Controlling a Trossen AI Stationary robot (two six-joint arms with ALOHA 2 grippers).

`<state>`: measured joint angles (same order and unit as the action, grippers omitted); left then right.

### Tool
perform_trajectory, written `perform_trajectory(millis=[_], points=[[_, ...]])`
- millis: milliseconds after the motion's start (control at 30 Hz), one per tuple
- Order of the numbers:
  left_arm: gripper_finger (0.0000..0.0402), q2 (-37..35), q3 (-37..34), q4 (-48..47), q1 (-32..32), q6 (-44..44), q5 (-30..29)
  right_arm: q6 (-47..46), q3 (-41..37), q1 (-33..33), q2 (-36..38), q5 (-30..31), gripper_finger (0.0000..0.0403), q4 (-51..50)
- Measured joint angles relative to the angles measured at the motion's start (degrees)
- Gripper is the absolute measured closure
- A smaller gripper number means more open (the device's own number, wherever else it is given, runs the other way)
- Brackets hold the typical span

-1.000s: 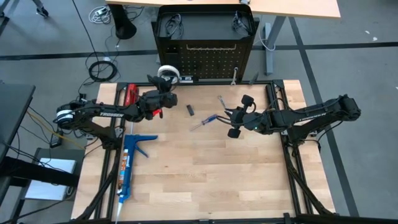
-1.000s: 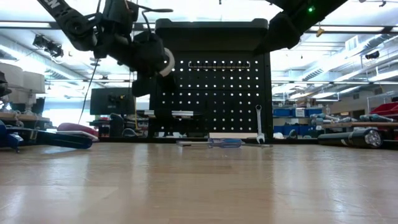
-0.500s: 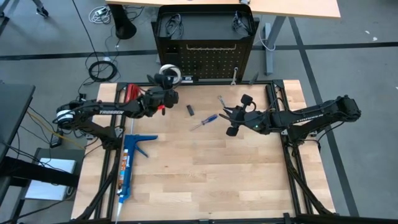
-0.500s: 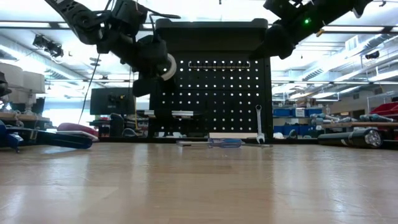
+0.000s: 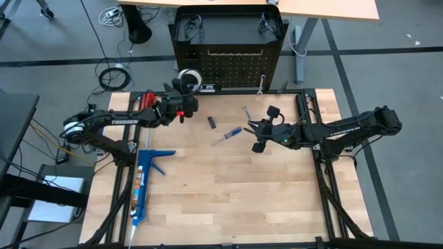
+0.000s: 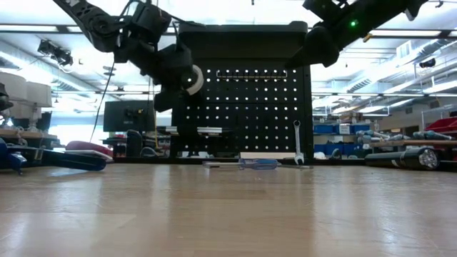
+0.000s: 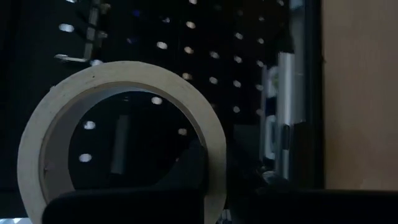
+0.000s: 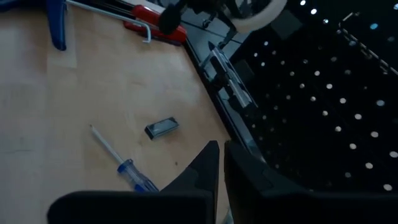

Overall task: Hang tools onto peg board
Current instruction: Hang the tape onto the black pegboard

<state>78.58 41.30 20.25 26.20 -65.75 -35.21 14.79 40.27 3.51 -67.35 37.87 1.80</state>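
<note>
The white tape roll (image 5: 188, 77) is being pinched by the left claw (image 5: 184, 88) just before the peg board (image 5: 235, 66). The right claw (image 8: 221, 163) is being kept pressed together, empty, above the surface (image 5: 228, 194) near the blue-handled screwdriver (image 5: 227, 135).

The peg board (image 5: 232, 63) stands upright at the table's far edge, a black panel of small regular holes in a black frame. A white tape roll (image 5: 188, 78) is held up just in front of the board's left part, its open ring facing the holes in the left wrist view (image 7: 124, 134). A silver wrench (image 6: 297, 140) stands against the board's lower right. A blue-handled screwdriver (image 5: 228, 135) lies flat and slanted on the wood near the middle. A second silver wrench (image 5: 246, 111) lies just beyond it, nearer the board. A small black block (image 5: 212, 122) lies between the screwdriver and the tape.
</note>
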Motion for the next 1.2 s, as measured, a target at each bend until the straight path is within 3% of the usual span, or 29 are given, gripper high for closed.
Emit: perform_trajectory(millis=[600,1200], points=[[0.0375,8.5,5.8,-0.5,0.9,-2.8,-3.1,0.4,0.0,0.0,0.0,-0.1,0.0376,0.3],[0.0375,8.8,5.9,-2.4,1.6,0.1,-3.1,0.4,0.0,0.0,0.0,-0.1,0.038,0.3]])
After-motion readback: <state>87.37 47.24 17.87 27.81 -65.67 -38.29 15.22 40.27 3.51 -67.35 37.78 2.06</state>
